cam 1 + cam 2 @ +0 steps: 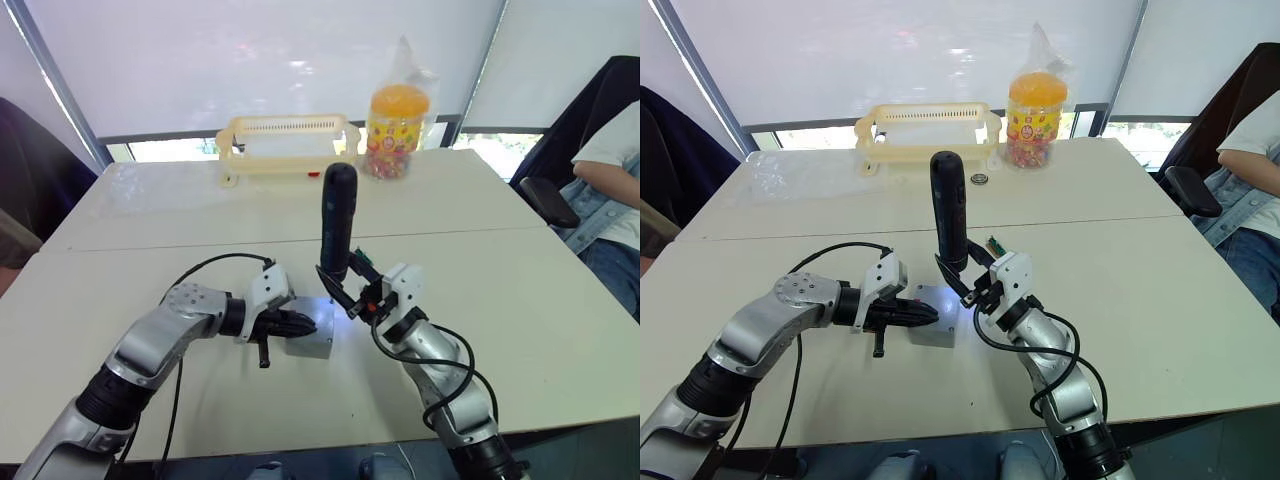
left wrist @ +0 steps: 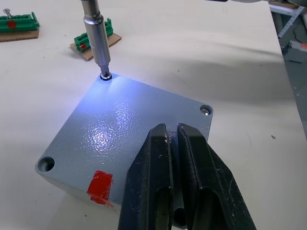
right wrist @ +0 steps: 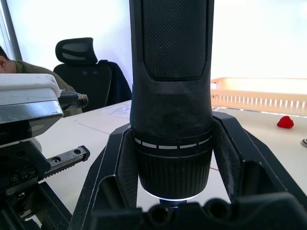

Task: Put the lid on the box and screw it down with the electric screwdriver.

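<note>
The grey box (image 1: 312,343) sits on the table in front of me with the flat grey lid (image 2: 127,122) on top of it; a red mark (image 2: 100,187) shows at one edge. My left gripper (image 2: 171,130) is shut, its fingertips resting on the lid. My right gripper (image 1: 347,292) is shut on the electric screwdriver (image 1: 337,222), which stands upright. Its metal bit (image 2: 97,36) sits in a corner screw hole of the lid, and white light from the tip falls on the lid. Three other corner holes are visible.
A yellow basket (image 1: 290,145) and a jar with an orange lid (image 1: 397,130) stand at the table's far side. Green terminal blocks (image 2: 91,40) lie beyond the box. A person (image 1: 612,190) sits at the right, beside a black chair (image 1: 545,200).
</note>
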Controlling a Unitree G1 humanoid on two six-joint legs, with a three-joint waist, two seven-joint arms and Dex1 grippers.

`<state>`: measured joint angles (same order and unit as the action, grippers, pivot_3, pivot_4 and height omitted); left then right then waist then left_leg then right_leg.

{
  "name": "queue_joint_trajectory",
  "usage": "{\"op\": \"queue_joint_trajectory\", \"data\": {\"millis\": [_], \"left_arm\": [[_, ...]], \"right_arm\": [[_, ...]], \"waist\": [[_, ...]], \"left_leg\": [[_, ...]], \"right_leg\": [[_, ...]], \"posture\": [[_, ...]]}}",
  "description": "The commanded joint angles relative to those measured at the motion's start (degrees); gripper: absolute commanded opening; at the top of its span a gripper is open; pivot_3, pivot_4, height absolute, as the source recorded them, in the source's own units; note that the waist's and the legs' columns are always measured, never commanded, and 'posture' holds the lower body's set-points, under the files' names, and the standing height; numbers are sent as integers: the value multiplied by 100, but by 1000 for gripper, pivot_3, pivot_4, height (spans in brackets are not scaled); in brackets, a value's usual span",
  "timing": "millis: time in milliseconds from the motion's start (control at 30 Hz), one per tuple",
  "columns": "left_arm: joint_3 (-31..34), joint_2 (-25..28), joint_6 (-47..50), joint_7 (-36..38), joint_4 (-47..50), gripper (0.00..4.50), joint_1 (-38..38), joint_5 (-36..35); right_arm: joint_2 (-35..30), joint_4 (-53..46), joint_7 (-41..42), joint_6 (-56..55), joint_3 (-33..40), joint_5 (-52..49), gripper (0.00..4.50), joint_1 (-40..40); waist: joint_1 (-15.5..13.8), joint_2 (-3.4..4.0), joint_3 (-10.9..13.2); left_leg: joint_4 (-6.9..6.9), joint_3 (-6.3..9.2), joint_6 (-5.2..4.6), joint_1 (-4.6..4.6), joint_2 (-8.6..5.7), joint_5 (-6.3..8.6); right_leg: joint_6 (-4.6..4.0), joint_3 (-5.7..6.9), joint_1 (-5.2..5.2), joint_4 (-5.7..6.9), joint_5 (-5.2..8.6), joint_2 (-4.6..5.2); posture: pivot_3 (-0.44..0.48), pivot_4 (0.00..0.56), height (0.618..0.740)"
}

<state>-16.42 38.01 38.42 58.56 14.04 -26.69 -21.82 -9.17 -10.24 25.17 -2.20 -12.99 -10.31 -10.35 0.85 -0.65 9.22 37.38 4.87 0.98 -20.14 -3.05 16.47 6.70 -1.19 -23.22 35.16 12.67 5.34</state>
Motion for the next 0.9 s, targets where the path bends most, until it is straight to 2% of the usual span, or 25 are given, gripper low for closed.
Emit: {"op": "queue_joint_trajectory", "data": {"millis": [33,900], "left_arm": [[-13,35,63,-6,-28,314,64,71],[-30,54,84,-15,23,314,106,79]], "right_arm": [[-14,488,9,267,-82,133,1812,251],[-33,651,21,144,-124,260,1812,289]], "waist": [[2,0,0],[1,0,0]], "left_leg": [[-1,0,0,0,0,0],[-15,5,0,-1,1,0]], "right_leg": [[0,0,0,0,0,0],[3,1,-4,-10,8,3]], "posture": [[0,150,740],[0,150,740]]}}
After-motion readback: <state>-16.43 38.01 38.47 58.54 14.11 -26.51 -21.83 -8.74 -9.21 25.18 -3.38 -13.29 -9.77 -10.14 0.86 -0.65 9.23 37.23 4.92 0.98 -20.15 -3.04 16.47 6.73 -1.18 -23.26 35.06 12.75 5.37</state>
